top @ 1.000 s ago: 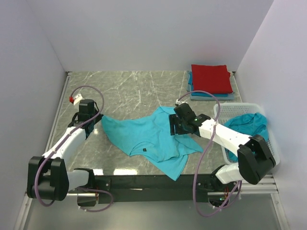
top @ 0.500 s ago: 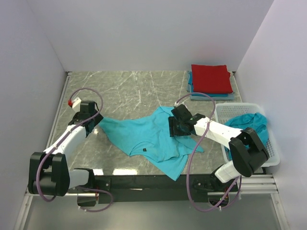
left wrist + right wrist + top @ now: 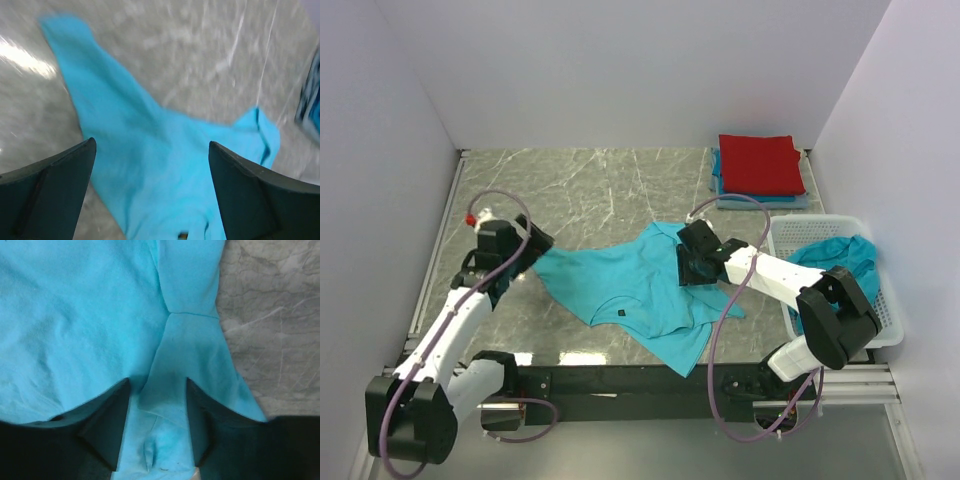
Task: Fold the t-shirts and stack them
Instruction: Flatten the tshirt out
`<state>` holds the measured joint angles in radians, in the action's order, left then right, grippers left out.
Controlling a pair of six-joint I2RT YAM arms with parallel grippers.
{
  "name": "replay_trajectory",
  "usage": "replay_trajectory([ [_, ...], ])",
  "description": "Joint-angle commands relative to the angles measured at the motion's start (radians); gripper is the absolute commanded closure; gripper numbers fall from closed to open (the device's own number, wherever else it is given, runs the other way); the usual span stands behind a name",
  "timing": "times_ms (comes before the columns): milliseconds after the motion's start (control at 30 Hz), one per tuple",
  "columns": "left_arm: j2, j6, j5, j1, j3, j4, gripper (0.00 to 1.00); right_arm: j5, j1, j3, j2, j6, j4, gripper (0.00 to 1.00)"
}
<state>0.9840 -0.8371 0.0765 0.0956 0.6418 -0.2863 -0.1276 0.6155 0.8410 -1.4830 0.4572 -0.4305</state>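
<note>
A turquoise t-shirt [image 3: 630, 280] lies spread and rumpled on the marble table. My left gripper [image 3: 530, 250] hovers open over the shirt's left corner with nothing between its fingers; in the left wrist view the left gripper [image 3: 152, 144] frames the turquoise t-shirt [image 3: 150, 165] below. My right gripper [image 3: 695, 265] is pressed down on the shirt's right side. In the right wrist view the right gripper [image 3: 156, 385] stands partly open, its jaws straddling a raised fold of the turquoise t-shirt [image 3: 170, 360]. A folded red t-shirt [image 3: 758, 163] tops a stack at the back right, with blue and teal edges [image 3: 718, 182] under it.
A white lattice basket [image 3: 820, 232] sits at the right edge of the table and holds another crumpled teal shirt [image 3: 835, 262]. White walls close in the table on three sides. Bare marble [image 3: 580, 190] shows behind the spread shirt.
My left gripper has opened and let go of the shirt's left corner, which now lies on the table. The right jaws have narrowed around the fold.
</note>
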Motion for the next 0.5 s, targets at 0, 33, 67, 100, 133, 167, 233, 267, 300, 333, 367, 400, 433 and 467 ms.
replay_trajectory([
  [0, -0.036, -0.026, -0.158, 0.081, -0.077, -0.013, 0.01, -0.044, -0.002, -0.008, 0.009, 0.021, 0.029, 0.49],
  [33, -0.042, -0.033, -0.144, 0.152, -0.089, -0.020, 0.01, -0.049, -0.005, -0.008, 0.007, 0.021, 0.033, 0.60],
  [67, -0.048, -0.040, -0.118, 0.191, -0.112, -0.024, 0.00, -0.052, -0.013, -0.008, 0.003, 0.021, 0.036, 0.62],
  [100, -0.059, -0.057, -0.116, 0.226, -0.126, -0.021, 0.00, -0.055, -0.017, -0.006, 0.003, 0.026, 0.041, 0.64],
  [133, -0.067, -0.066, -0.119, 0.281, -0.137, -0.014, 0.01, -0.053, -0.022, -0.006, 0.003, 0.024, 0.045, 0.72],
  [167, -0.071, -0.075, -0.127, 0.303, -0.163, -0.008, 0.01, -0.052, -0.031, -0.008, 0.003, 0.026, 0.058, 0.76],
  [233, -0.079, -0.097, -0.142, 0.346, -0.188, 0.018, 0.01, -0.037, -0.040, -0.010, 0.003, 0.023, 0.068, 0.88],
  [267, -0.077, -0.105, -0.147, 0.355, -0.209, 0.025, 0.01, -0.027, -0.046, -0.010, 0.001, 0.023, 0.075, 0.89],
  [300, -0.068, -0.111, -0.150, 0.365, -0.217, 0.032, 0.01, -0.020, -0.046, -0.008, 0.003, 0.017, 0.075, 0.90],
  [333, -0.062, -0.114, -0.149, 0.377, -0.223, 0.036, 0.01, -0.009, -0.048, -0.008, 0.006, 0.015, 0.076, 0.94],
  [367, -0.056, -0.118, -0.147, 0.383, -0.234, 0.045, 0.01, -0.001, -0.046, -0.011, 0.016, 0.014, 0.081, 0.98],
  [400, -0.039, -0.120, -0.152, 0.389, -0.238, 0.052, 0.01, 0.000, -0.048, -0.014, 0.021, 0.009, 0.084, 1.00],
  [433, -0.030, -0.120, -0.161, 0.397, -0.241, 0.061, 0.01, -0.006, -0.048, -0.016, 0.026, 0.014, 0.081, 1.00],
  [467, -0.022, -0.120, -0.168, 0.401, -0.252, 0.079, 0.01, -0.012, -0.049, -0.017, 0.033, 0.012, 0.079, 1.00],
])
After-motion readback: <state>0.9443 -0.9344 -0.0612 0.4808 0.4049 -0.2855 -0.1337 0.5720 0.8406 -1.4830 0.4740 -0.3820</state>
